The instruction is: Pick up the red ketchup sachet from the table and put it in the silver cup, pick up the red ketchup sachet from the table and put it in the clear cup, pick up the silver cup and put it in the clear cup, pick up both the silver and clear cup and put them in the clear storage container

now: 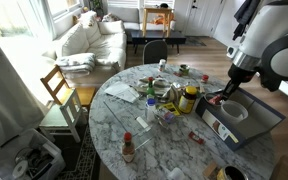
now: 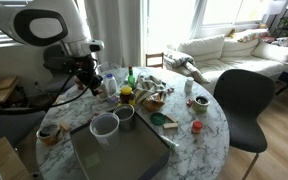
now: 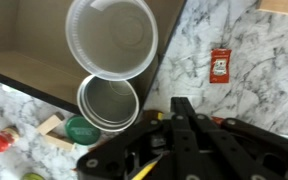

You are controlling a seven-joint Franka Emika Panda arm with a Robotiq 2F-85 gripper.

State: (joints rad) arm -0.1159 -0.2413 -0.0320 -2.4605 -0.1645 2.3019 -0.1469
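Observation:
In the wrist view the clear cup (image 3: 111, 38) sits at the top, with the silver cup (image 3: 108, 103) touching it just below. Both are at the edge of the grey storage container (image 3: 24, 62); I cannot tell whether they stand inside it. A red ketchup sachet (image 3: 220, 65) lies flat on the marble table to the right. My gripper (image 3: 184, 108) hangs above the table beside the silver cup, with its fingers together and another red sachet between them. In both exterior views it hovers near the cups (image 1: 220, 94) (image 2: 85, 74), next to the container (image 1: 256, 128) (image 2: 129, 155).
A yellow-lidded jar (image 1: 188, 98) and other clutter fill the middle of the round marble table (image 1: 169, 150). A green lid (image 3: 81, 130) lies near the silver cup. A red-capped sauce bottle (image 1: 128, 148) stands near the table's edge. A dark chair (image 2: 249, 100) is beside the table.

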